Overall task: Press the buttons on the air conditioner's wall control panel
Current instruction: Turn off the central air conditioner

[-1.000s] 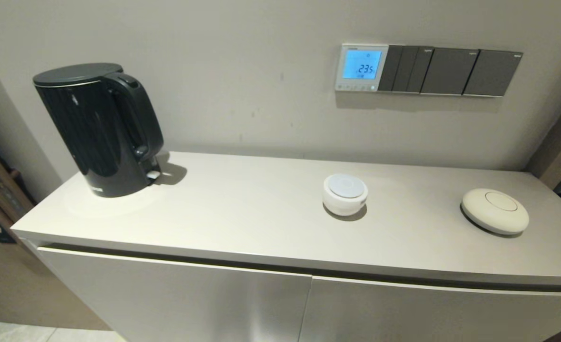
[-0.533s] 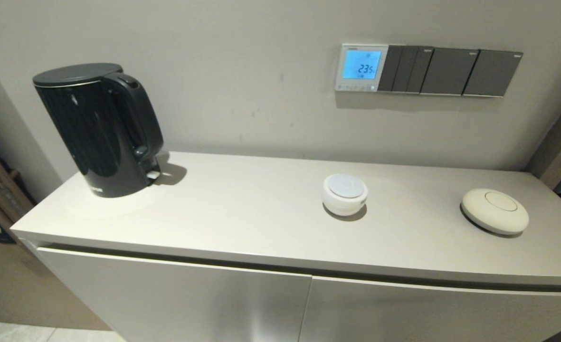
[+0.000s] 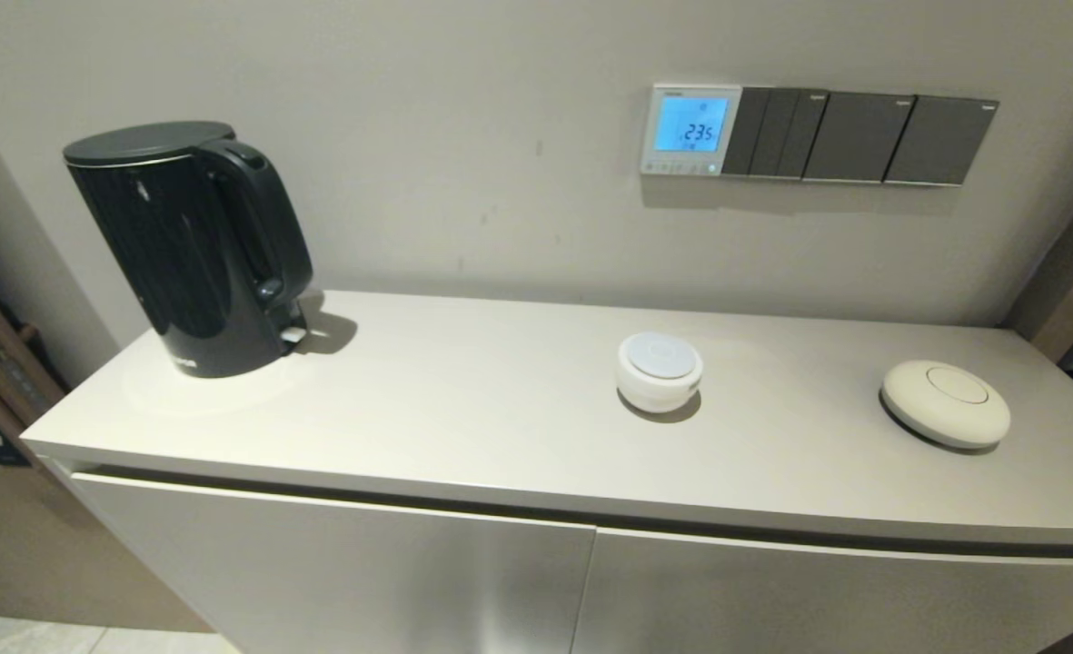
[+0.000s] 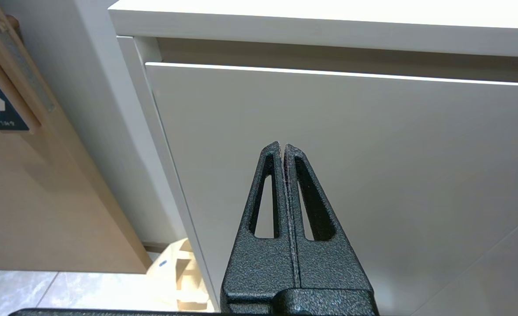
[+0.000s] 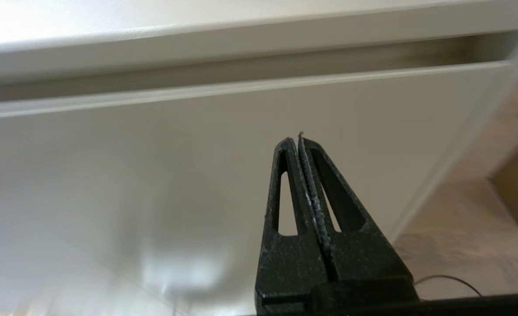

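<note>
The air conditioner's wall control panel [image 3: 690, 128] is a small white-framed thermostat on the wall above the counter, its screen lit blue and reading 23.5. A row of tiny pale buttons [image 3: 679, 166] runs along its bottom edge. Neither arm shows in the head view. My left gripper [image 4: 283, 145] is shut and empty, low in front of the cabinet door. My right gripper [image 5: 297, 139] is shut and empty, also low before the cabinet front, far below the panel.
Dark grey switch plates [image 3: 859, 136] adjoin the panel on its right. On the counter [image 3: 500, 427] stand a black kettle [image 3: 189, 245] at the left, a small white round device [image 3: 660, 371] under the panel and a flat cream disc [image 3: 946, 402] at the right.
</note>
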### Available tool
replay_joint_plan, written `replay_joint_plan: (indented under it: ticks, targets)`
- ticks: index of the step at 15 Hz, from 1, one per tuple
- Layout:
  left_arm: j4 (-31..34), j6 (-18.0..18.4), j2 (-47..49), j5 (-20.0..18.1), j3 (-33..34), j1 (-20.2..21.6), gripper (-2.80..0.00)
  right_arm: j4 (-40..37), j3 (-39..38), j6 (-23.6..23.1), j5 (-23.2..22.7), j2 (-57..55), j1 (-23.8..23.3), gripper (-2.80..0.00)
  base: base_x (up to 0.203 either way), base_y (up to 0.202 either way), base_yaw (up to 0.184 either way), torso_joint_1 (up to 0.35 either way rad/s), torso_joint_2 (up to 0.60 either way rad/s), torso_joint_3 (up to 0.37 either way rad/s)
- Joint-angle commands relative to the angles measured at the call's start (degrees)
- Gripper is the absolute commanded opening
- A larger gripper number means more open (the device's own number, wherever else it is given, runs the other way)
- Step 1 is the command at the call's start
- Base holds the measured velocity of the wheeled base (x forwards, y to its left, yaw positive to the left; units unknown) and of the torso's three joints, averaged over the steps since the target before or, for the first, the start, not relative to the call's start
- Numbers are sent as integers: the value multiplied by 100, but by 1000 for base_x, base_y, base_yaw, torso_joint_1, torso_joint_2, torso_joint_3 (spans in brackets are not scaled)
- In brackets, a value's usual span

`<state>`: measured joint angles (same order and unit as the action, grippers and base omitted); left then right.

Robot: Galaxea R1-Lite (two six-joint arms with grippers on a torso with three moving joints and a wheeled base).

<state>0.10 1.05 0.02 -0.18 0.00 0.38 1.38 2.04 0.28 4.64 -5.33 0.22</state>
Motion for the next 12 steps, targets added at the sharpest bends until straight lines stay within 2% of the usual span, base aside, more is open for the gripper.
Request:
replay_joint_plan:
  ticks: [1,4,7,12]
  targets:
    - [-1,1,-2,1,0,6,-280,-409,163,-44,-262,516,17,-280,0,0,0,0,0,0]
    - [-1,1,-2,1,0,-3,-280,-432,174,-72,-276,516,16,-280,0,0,0,0,0,0]
    - [-1,1,3,1,0,2,-280,-129,-213,-48,-403,542,22,-280,0,0,0,0,0,0]
    - [-1,1,6,1,0,-3,-280,-138,-211,-14,-418,533,33,-280,0,0,0,0,0,0]
